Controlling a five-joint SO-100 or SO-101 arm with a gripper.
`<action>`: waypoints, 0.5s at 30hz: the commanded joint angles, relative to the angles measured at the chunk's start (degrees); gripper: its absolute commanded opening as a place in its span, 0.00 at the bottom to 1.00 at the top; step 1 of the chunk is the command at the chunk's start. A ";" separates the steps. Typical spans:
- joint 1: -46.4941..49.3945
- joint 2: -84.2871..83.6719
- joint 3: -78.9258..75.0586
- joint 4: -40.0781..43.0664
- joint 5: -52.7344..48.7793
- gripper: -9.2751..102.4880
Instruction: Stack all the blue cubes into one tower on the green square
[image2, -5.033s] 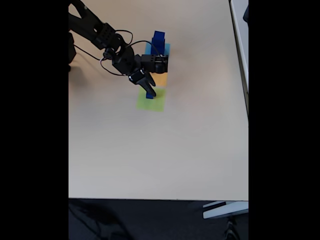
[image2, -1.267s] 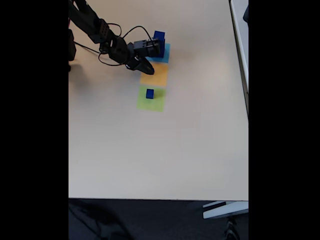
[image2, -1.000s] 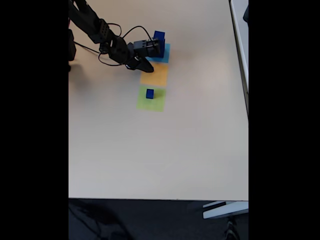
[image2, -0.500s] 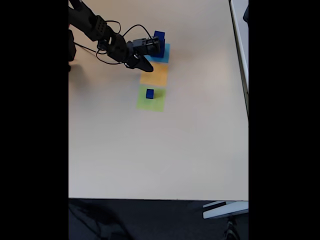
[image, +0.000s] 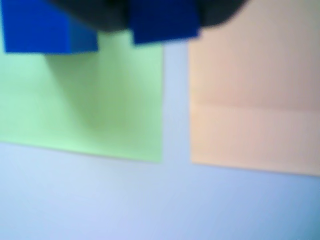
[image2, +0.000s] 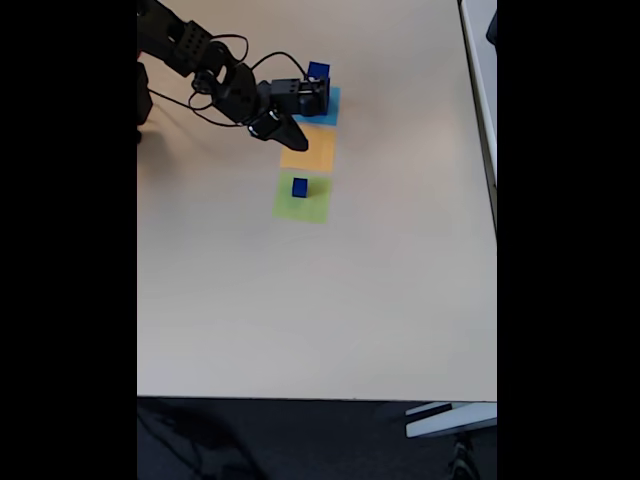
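Observation:
One small blue cube (image2: 300, 187) sits on the green square (image2: 303, 205). More blue cubes (image2: 318, 75) stand stacked on a flat light-blue square (image2: 328, 108) farther back. My gripper (image2: 296, 145) hovers over the near-left corner of the orange square (image2: 310, 152), between the two, with a blue cube held between its fingers. In the wrist view the green square (image: 90, 100) lies left of the orange square (image: 255, 90), and a blue cube (image: 35, 30) stands at its top left. A second blue patch (image: 162, 22) shows between the dark blurred fingers (image: 110, 17); it is the cube I hold.
The three flat squares lie in a row on a beige table (image2: 300, 310). The arm (image2: 190, 50) and its cables reach in from the upper left. The table's front edge (image2: 300, 398) runs along the bottom, and a white object (image2: 450, 418) lies below it.
Five seconds ago the gripper stood at the cube on the green square; it has since let go and drawn back to the orange square. In the last second the arm shifted slightly upward.

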 joint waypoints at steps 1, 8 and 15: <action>1.85 3.25 -4.48 0.70 2.20 0.08; 4.48 0.79 -4.75 0.18 4.75 0.08; 6.50 -4.04 -4.48 -5.01 4.31 0.08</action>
